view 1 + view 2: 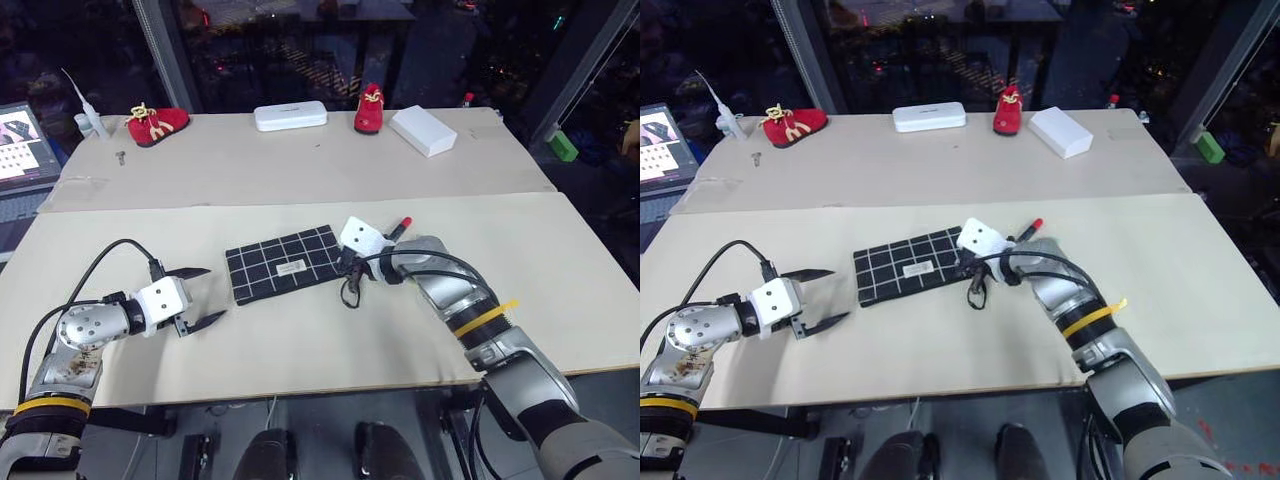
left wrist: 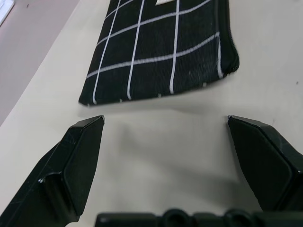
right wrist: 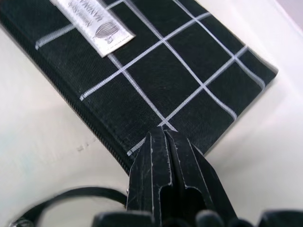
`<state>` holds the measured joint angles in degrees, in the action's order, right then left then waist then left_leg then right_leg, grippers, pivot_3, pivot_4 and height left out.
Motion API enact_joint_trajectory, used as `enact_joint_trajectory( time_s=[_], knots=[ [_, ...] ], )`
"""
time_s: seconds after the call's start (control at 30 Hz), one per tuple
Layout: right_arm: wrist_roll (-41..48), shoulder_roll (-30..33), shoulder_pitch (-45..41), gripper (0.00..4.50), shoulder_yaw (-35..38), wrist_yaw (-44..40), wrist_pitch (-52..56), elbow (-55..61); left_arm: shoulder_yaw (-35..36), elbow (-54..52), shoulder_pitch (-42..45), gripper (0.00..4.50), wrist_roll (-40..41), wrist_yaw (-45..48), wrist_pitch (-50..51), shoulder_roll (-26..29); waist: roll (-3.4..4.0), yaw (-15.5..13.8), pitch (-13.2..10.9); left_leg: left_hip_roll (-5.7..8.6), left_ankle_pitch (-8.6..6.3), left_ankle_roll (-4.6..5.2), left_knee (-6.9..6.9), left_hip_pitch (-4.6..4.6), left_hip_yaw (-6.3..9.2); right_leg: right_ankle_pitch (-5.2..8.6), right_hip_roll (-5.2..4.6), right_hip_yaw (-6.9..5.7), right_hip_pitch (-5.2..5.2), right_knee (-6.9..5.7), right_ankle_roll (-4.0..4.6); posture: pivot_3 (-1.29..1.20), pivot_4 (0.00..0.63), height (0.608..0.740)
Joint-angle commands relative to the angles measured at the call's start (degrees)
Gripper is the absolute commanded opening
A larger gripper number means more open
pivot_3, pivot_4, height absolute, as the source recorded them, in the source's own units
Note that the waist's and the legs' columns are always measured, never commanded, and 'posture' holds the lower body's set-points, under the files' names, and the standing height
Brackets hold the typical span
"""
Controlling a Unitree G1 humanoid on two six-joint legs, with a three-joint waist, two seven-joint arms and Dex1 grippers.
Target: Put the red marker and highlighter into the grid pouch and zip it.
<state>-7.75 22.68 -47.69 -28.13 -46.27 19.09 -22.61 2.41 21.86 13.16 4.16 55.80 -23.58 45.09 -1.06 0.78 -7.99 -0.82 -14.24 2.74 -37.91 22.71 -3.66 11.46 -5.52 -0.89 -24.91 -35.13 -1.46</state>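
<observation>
- The flat black fabric grid pouch with thin white lines and a small white label point(image 1: 285, 264) lies flat on the beige worktop point(image 1: 300, 340), about midway between the two arms
- The slim red marker with a black end point(image 1: 399, 228) lies on the worktop just beyond the right arm's wrist, near the pouch's right end
- The right pincer point(image 3: 163, 137) has its two black fingers pressed together, tips resting at the pouch's right end beside the zipper edge; whether they pinch anything I cannot tell
- A black cord loop point(image 1: 350, 291) hangs below the right wrist onto the worktop
- The left pincer point(image 1: 208, 295) hovers just left of the pouch, fingers spread wide apart, holding nothing
- At the far edge sit two red baby shoes point(image 1: 157, 123), a white plastic case point(image 1: 290, 115) and a white box point(image 1: 423, 130)
</observation>
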Motion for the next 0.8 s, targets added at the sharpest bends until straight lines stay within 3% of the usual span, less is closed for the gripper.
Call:
enact_joint_trajectory(
  time_s=[0.03,0.23,0.4,0.8],
  knots=[
    [-3.0,0.9,0.6,0.05,-1.1,-1.0,-2.8,-1.7,-0.8,0.8,1.1,4.5,-0.3,0.6,-1.5,0.1,0.0,0.0,0.0,0.0,0.0,0.0,0.0,-0.05,0.0,0.0,0.01,0.0,0.05,0.0,0.0,0.0,0.15,0.74],
    [-3.7,-0.1,1.1,0.05,-0.4,-2.3,-3.4,-1.0,-4.0,10.3,6.6,4.5,-6.0,-2.6,-13.6,-1.2,0.0,-0.3,0.0,0.0,0.0,-0.01,0.0,-0.53,0.01,0.01,0.0,-0.02,0.61,0.11,0.0,0.0,0.15,0.74],
    [-4.0,-0.5,0.6,0.05,0.4,-2.4,-3.1,-1.1,-5.7,19.8,12.8,4.5,-8.8,-7.3,-24.9,-5.4,-0.02,-0.2,0.0,0.0,0.0,-0.01,0.0,-0.61,-0.01,0.01,0.0,-0.01,0.66,0.07,0.01,0.0,0.15,0.74],
    [-4.3,-1.4,0.6,0.05,1.5,-2.1,-2.5,-1.6,-9.8,33.0,22.1,4.5,-13.1,-11.6,-34.9,-8.9,-0.03,0.0,0.0,0.0,0.0,-0.01,-0.01,-0.48,-0.05,-0.01,0.02,-0.03,0.6,0.04,-0.01,0.0,0.15,0.74]
  ],
)
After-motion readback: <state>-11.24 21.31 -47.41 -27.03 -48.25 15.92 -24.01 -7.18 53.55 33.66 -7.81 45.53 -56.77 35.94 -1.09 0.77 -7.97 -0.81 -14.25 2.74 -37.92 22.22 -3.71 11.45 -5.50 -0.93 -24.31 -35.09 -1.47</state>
